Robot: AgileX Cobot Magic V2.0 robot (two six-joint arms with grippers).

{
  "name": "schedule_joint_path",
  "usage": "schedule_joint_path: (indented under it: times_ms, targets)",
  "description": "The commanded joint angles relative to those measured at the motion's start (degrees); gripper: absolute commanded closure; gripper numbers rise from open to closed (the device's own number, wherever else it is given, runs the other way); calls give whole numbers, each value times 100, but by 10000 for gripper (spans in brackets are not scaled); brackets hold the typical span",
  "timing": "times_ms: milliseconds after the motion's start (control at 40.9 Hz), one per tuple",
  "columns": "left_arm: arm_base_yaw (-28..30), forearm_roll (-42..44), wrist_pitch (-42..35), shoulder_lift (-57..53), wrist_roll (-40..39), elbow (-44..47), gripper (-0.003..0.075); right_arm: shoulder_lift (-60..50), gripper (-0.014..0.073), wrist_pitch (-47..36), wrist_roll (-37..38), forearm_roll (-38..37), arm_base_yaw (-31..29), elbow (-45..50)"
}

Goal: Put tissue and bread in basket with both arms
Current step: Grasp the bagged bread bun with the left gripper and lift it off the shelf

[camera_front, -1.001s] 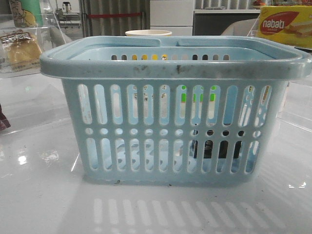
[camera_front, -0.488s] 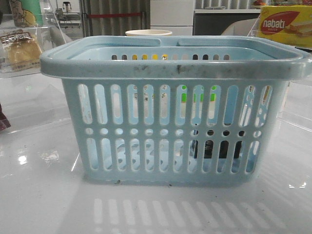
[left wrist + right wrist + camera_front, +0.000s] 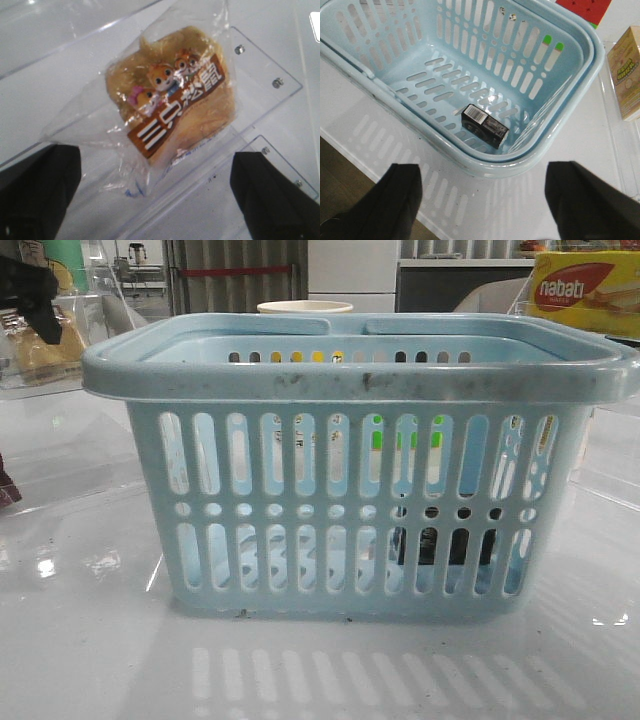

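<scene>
Inside the basket the tissue is lying, while both wide-spread grippers, left and right, are hovering empty, the left over the bread.

Bread half behind left gripper

left hand: matte black, blocky fingers | right hand: matte black, possibly same build

Basket: pale blue, slotted and round-holed sides, dark scuffs along rim.
Tissue: near-black pack, white barcode patch.
Bread: golden-brown, clear wrapper, brown label strip with white characters and cartoon animals.
Box: yellow, red "nabati" logo.
Counter: glossy white.
</scene>
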Motion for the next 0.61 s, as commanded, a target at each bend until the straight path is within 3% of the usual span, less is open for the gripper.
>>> schedule_joint_path:
  times_ms: [0, 269, 586]
  targets:
    - [-2, -110, -758, -74, -59, -328, 64, -34, -17, -426, -35, -7, -4, -164]
    - [-2, -132, -1252, 278, -59, -422, 85, -34, -17, -426, -35, -7, -4, -164]
    - [-2, -132, -1280, 282, -59, -422, 435, -34, -17, -426, -35, -7, -4, -164]
